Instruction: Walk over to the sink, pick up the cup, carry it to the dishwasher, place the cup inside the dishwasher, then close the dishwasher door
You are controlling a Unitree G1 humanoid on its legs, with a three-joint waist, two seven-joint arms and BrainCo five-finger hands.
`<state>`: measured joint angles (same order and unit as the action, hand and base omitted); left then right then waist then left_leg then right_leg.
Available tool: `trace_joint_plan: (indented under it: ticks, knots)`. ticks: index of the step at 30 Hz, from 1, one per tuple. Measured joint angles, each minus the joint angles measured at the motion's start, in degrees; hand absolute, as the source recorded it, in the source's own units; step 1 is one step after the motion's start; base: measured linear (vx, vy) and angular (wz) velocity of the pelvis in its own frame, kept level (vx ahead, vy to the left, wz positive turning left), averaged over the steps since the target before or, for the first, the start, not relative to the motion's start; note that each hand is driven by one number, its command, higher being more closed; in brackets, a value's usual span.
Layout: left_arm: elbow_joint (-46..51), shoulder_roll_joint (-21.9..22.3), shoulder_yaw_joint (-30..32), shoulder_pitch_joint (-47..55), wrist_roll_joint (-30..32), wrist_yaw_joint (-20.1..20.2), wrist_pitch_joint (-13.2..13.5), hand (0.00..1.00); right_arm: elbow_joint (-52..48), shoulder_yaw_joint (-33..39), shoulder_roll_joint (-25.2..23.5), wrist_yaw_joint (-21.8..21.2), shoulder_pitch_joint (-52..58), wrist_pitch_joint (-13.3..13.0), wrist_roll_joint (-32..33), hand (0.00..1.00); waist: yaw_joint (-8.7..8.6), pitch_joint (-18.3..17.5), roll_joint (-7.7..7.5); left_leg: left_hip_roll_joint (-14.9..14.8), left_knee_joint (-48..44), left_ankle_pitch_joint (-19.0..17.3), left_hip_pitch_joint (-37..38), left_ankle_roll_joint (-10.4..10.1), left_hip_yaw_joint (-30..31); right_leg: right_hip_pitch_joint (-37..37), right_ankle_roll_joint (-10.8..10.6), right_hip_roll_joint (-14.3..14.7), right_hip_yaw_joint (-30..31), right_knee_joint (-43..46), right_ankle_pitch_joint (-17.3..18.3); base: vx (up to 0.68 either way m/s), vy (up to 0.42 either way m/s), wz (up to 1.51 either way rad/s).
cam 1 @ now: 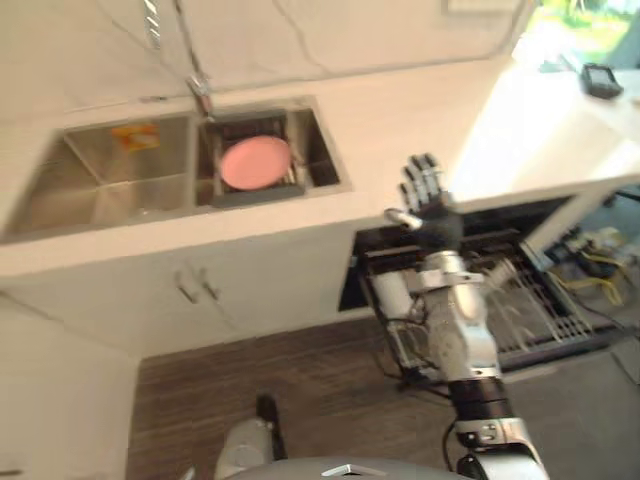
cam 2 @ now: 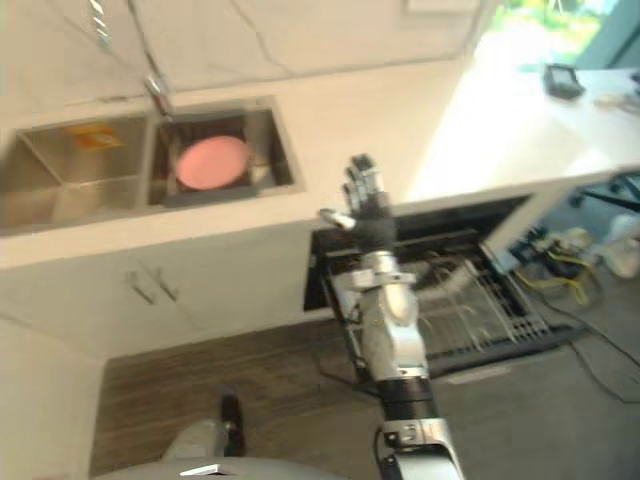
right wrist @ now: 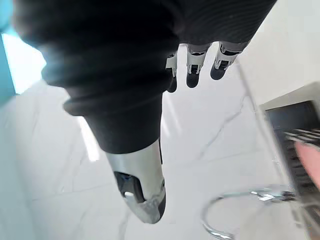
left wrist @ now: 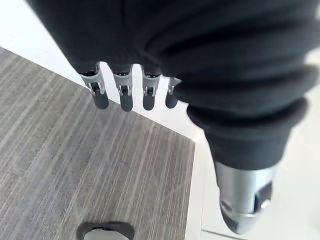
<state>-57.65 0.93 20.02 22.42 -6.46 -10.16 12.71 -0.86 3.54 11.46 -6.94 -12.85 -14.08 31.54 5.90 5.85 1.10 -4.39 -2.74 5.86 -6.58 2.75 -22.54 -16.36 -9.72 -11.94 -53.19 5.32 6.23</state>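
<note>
Both head views look steeply down on sink (cam 1: 100, 185), counter (cam 1: 400, 120) and dishwasher (cam 1: 560, 310), sharing nearly everything. Left wrist view looks close past the left hand (left wrist: 149, 97) to floor (left wrist: 75, 165); right wrist view, past the right hand (right wrist: 192, 70) to wall (right wrist: 210, 135) and faucet (right wrist: 235, 197).

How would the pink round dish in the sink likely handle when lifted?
The pink dish looks rigid and smooth, so probably slippery. It appears flat and low on the dark rack, so likely hard to grip from above.

The sink (cam 1: 100, 170) is steel-grey — a pink disc (cam 1: 256, 163) and a yellow patch (cam 1: 135, 136) lie inside it. Behind the sink the wall (cam 1: 330, 30) is white, grey-veined; below it, the floor (cam 1: 300, 390) is streaked grey-brown.
</note>
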Motion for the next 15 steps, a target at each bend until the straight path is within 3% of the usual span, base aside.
trace_joint_plan:
  ticks: [4,5,6,7,8,9,10,11,12,13,14,15]
  knots:
    - [-0.02,0.18,-2.45,0.59,0.04,0.53,0.18,0.0,-3.11,2.53,-0.71,0.0,1.76,-2.78,0.82,0.0,-0.13,-1.25,1.19,4.71,7.67,2.22,3.34,1.06,3.14,0.07,0.0,-4.51,1.39,5.85,-0.97,0.02,0.215,0.62]
    - [0.14,0.04,-2.81,-0.24,0.04,0.74,0.48,0.0,-3.55,2.37,-1.79,0.2,1.98,-2.9,0.8,0.0,-0.28,-1.37,1.38,5.26,7.67,1.97,3.11,1.39,3.94,1.44,2.17,-6.16,2.71,10.02,-1.0,0.0,0.185,0.46]
    - [0.32,-0.43,-3.74,-1.69,0.03,1.36,1.2,0.0,-5.91,2.24,-2.35,1.08,3.52,-2.9,0.78,0.0,-0.4,-1.54,1.68,5.65,7.67,1.89,2.53,1.49,5.77,3.31,7.01,-7.31,5.2,14.73,-1.16,0.0,0.154,0.6]
    - [0.53,-0.84,-4.57,-2.43,0.07,1.87,1.68,0.0,-7.51,2.3,-2.45,1.55,4.51,-2.92,0.73,0.0,-0.71,-1.48,1.63,5.89,7.67,1.89,2.16,1.49,7.16,4.58,9.1,-7.61,7.68,17.33,-1.6,0.0,0.152,1.07]
    - [0.82,-2.08,-6.24,-3.88,0.57,2.98,2.71,0.0,-10.31,2.35,-2.54,2.53,6.08,-2.96,0.56,0.0,-2.0,-1.07,1.51,6.36,7.71,1.78,1.01,1.32,11.06,7.95,9.89,-6.14,16.02,21.59,-0.73,0.0,0.083,1.61]
    - [0.83,-3.49,-8.47,-5.72,1.64,4.2,3.55,0.0,-12.67,2.96,-2.47,3.48,7.26,-2.96,0.03,0.0,-4.24,-0.71,1.68,6.46,7.71,0.17,-0.66,-0.81,14.96,10.3,8.62,-0.41,24.17,21.54,3.22,0.0,0.036,1.79]
    - [0.59,-4.93,-9.18,-7.1,2.31,4.81,3.58,0.0,-13.46,3.61,-3.02,4.12,7.77,-2.93,-0.29,0.0,-5.31,-0.82,-0.79,7.57,5.05,-1.32,-1.65,-1.14,14.92,11.29,8.76,0.36,27.8,20.33,4.52,0.04,0.015,1.56]
    - [1.02,-7.91,-9.63,-8.19,3.32,5.74,4.42,0.0,-15.04,3.85,-4.25,5.38,8.33,-2.67,-0.49,0.0,-5.3,-0.1,-4.6,8.87,-18.27,-9.06,-7.66,5.66,15.45,13.74,7.11,-0.05,32.65,20.09,6.44,0.04,-0.018,0.76]
    - [0.7,-7.92,-10.5,-8.15,3.32,6.02,4.41,0.0,-16.61,3.9,-3.3,6.06,8.17,-2.5,-0.48,0.0,-4.8,0.06,-2.44,6.45,-20.24,-16.76,-7.15,1.22,18.09,13.83,5.91,2.32,33.12,20.03,8.01,0.04,0.013,0.5]
    - [0.37,-8.95,-11.44,-8.47,3.25,6.42,3.55,0.0,-17.31,3.99,-3.38,6.48,10.2,-2.63,-0.45,0.0,-4.06,0.82,-3.53,8.01,-19.71,-16.88,-4.97,1.8,19.62,11.84,5.1,2.06,36.16,19.15,9.45,0.06,0.012,0.16]
    - [0.87,-9.15,-12.83,-7.49,3.21,6.91,4.22,0.0,-17.14,3.83,-3.53,6.64,11.12,-1.86,-0.45,0.0,-4.21,-0.51,-4.09,8.33,-14.87,-14.17,-3.06,1.5,19.75,12.05,5.0,2.48,36.96,17.24,9.59,0.09,0.046,0.14]
    - [0.79,-9.13,-13.63,-7.32,3.11,7.0,4.36,0.0,-17.16,3.95,-3.49,6.62,10.97,-1.96,-0.44,0.0,-4.25,-1.03,-3.88,8.24,-12.4,-12.74,-2.53,1.65,19.91,12.49,5.03,2.93,37.06,15.66,9.6,0.12,0.008,0.09]
